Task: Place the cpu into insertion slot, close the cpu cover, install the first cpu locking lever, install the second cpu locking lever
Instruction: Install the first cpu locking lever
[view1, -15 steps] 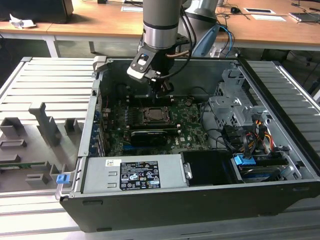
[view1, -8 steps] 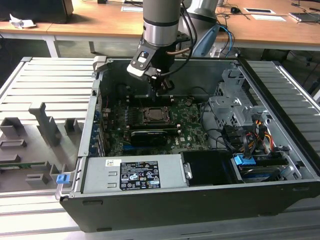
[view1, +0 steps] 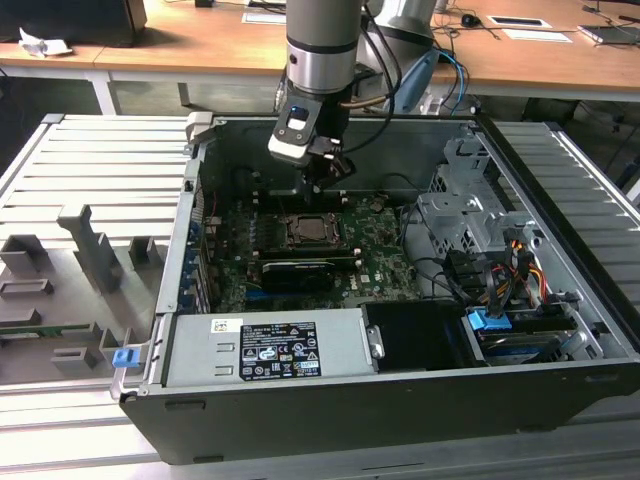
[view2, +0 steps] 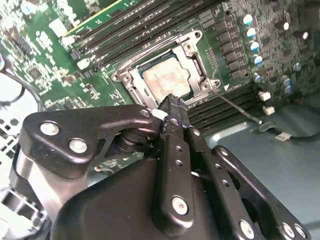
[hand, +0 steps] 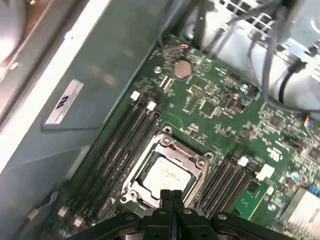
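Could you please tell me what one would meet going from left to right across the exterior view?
Tall grey fixture block → insertion slot → silvery drive cage → orange and yellow wires.

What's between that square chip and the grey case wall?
In the first wrist view, the cpu cover frames the cpu; then long dark memory slots reach the case wall.

I saw a dull grey square cpu, a silvery metal cpu cover and a green circuit board. My gripper was black.
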